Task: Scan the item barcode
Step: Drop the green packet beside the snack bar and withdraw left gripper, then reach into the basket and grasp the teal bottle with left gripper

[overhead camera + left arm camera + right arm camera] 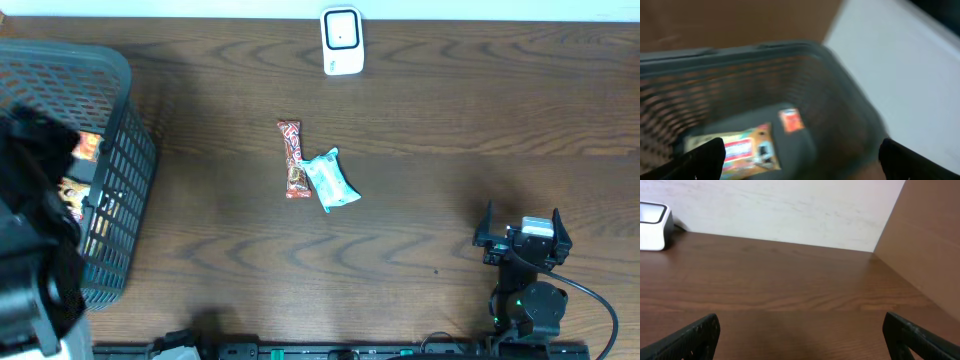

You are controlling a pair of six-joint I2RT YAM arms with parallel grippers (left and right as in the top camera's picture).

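Snack bar well apart from wide-jawed left gripper above basket.

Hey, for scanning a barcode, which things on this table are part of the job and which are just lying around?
Part of the job:
white scanner
grey mesh basket
snack packet inside it
left claw, open above the basket

Probably just lying about:
red candy bar
teal packet beside it
right claw, open, holding nothing

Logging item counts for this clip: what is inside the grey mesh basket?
A flat orange-and-red packet and a smaller red packet lie on the basket floor. The left arm covers much of the interior overhead; the wrist view is blurred.
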